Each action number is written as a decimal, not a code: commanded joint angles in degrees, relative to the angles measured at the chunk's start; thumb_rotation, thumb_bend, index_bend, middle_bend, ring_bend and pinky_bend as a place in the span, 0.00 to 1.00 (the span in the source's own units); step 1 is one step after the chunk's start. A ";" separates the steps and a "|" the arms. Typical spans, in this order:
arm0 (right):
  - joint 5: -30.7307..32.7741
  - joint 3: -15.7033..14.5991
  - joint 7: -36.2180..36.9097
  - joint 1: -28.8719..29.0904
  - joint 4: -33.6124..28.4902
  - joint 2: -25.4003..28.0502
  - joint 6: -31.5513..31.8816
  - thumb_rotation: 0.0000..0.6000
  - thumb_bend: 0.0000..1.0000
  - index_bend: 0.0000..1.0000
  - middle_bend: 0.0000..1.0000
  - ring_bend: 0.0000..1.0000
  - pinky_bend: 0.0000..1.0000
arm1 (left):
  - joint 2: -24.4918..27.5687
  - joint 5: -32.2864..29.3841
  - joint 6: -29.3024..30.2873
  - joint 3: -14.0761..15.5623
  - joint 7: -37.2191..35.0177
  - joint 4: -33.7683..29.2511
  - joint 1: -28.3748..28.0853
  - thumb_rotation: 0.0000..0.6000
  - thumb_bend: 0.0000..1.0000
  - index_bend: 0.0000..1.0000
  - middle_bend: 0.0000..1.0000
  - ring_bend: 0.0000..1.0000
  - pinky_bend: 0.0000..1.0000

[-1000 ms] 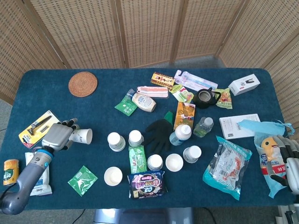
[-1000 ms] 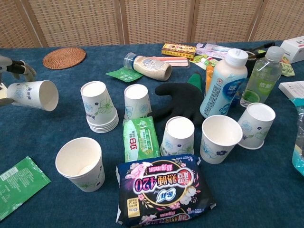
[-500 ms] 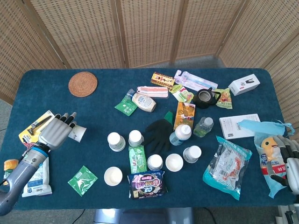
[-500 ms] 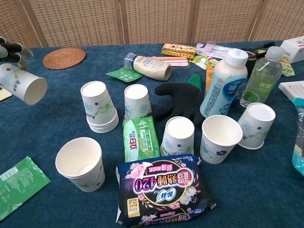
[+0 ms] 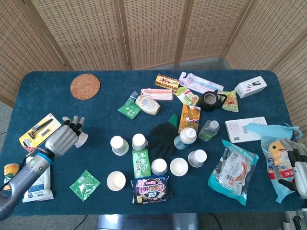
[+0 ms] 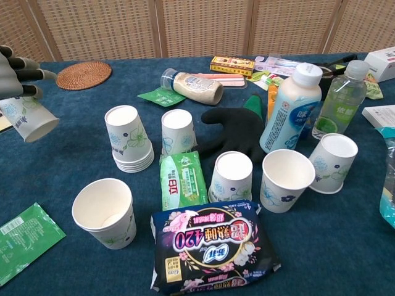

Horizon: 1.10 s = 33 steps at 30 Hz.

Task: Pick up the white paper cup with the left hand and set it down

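Left hand [image 5: 62, 138] sits over the table's left side, forearm running down to the near-left corner, fingers [image 6: 24, 75] stretched out. White paper cup [image 6: 28, 117] hangs tilted under them, mouth down and toward the middle of the table; looks gripped against the palm, but the contact is hidden in both views. Head view shows only a sliver of the cup [image 5: 81, 139] past the fingers; chest view crops the hand at the frame edge.

Right hand [image 5: 292, 165] is at the near-right edge, hanging over a blue bag with a cartoon face [image 5: 277, 163]. Can't tell whether it grips anything; partly cut off.

Count, near to far on the blue tablecloth [image 5: 48, 91]:
- 1 dark pad pack [image 6: 210, 245]
- 2 green sachets: one near-left [image 5: 84, 185], one further back [image 5: 129, 108]
- 1 green tissue pack [image 6: 182, 179]
- cups besides the held one: 2 mouth up ( [image 6: 103, 212], [image 6: 287, 179]), 3 upside down ( [image 6: 231, 177], [image 6: 178, 131], [image 6: 332, 161]), plus 1 inverted stack [image 6: 128, 138], number in it unclear
- 1 black glove [image 6: 236, 131]
- 2 bottles: white [image 6: 290, 106], clear green-label [image 6: 338, 98]
- 1 sauce bottle lying flat [image 6: 192, 86]
- 1 woven coaster [image 5: 85, 86], far left

Small packets at the back are too small to read.
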 commanded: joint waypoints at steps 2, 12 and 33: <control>-0.06 -0.07 0.40 -0.13 0.27 -0.08 0.12 1.00 0.49 0.00 0.00 0.00 0.00 | -2.04 0.76 -1.53 0.26 2.88 0.40 -0.30 1.00 0.46 0.38 0.11 0.17 0.32; -0.43 -0.19 1.64 -0.61 1.06 -0.13 0.92 1.00 0.49 0.00 0.00 0.00 0.00 | -4.26 1.78 -2.88 0.26 7.45 0.17 -0.49 1.00 0.46 0.37 0.10 0.15 0.32; -1.48 -0.66 2.92 -1.71 1.60 0.19 2.57 1.00 0.49 0.00 0.00 0.00 0.00 | -4.12 2.37 1.95 -1.46 9.34 -2.28 2.85 1.00 0.46 0.00 0.00 0.00 0.22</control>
